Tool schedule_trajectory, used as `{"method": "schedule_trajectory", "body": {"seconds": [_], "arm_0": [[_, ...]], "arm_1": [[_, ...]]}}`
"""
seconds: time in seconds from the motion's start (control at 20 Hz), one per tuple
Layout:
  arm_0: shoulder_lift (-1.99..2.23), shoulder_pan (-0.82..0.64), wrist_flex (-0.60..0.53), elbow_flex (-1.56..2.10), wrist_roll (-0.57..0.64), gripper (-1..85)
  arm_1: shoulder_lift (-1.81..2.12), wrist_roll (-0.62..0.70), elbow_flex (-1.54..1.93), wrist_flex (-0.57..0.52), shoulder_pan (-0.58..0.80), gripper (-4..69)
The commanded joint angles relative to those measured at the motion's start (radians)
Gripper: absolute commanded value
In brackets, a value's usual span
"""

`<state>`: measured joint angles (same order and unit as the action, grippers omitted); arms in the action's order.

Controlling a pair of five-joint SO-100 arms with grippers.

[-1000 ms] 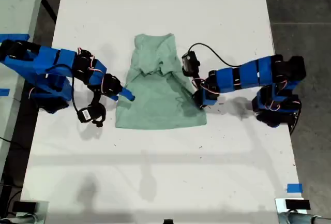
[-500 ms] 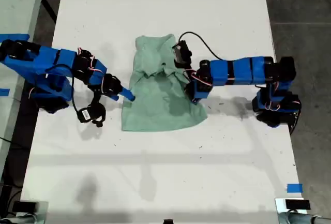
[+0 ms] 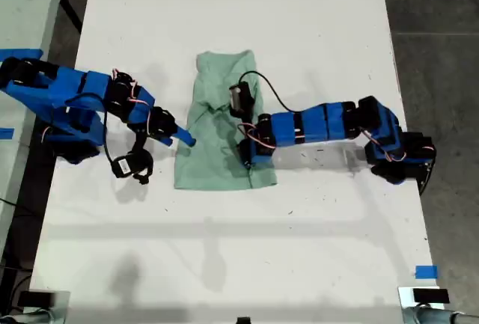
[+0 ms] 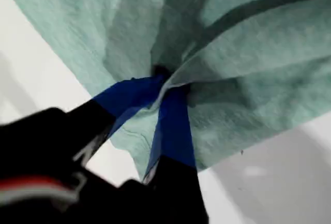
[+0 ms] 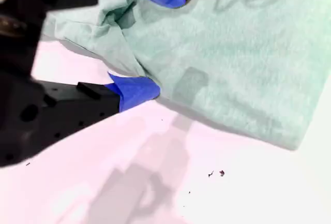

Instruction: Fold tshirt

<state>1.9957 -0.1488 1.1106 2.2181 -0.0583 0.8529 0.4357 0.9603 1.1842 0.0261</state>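
The pale mint-green tshirt [image 3: 217, 111] lies wrinkled on the white table [image 3: 239, 10], its side at the exterior view's right folded over its middle. My first gripper [image 3: 245, 155] reaches in from the exterior view's right and is shut on a bunched pinch of the tshirt [image 4: 258, 43]; the blue jaws of my first gripper [image 4: 163, 81] meet at the cloth. My second gripper [image 3: 185, 140] sits at the shirt's edge on the exterior view's left. The second wrist view shows my second gripper [image 5: 152, 40] open, with a fold of the tshirt [image 5: 232, 53] lying between its blue fingertips [image 5: 135, 90].
The table's edge [image 3: 408, 189] meets dark floor [image 3: 434, 10] at the exterior view's right. A blue tape mark [image 3: 425, 271] sits near the table's front corner there. A second pale surface [image 3: 22, 2] stands at the exterior view's left. A black cable [image 3: 281, 99] loops off the first arm.
My first arm has swept toward the exterior view's left, dragging the shirt's side over its middle, so the shirt looks narrower. The second arm has stayed put.
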Motion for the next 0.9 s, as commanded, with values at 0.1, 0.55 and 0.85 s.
{"method": "schedule_trajectory", "body": {"seconds": [0.1, 0.55, 0.85], "arm_0": [[0.032, 0.017, -0.009, -0.021, -0.006, 24.3], [0.032, 0.02, 0.207, -0.155, -0.057, 21.1], [-0.037, 0.006, 0.345, -0.282, -0.046, 23.4]], "arm_1": [[0.173, 0.04, -0.147, 0.209, -0.032, 27.9], [0.627, 0.146, 0.035, 0.454, 0.038, 25.0], [0.624, 0.158, 0.084, 0.434, 0.052, 23.5]]}}
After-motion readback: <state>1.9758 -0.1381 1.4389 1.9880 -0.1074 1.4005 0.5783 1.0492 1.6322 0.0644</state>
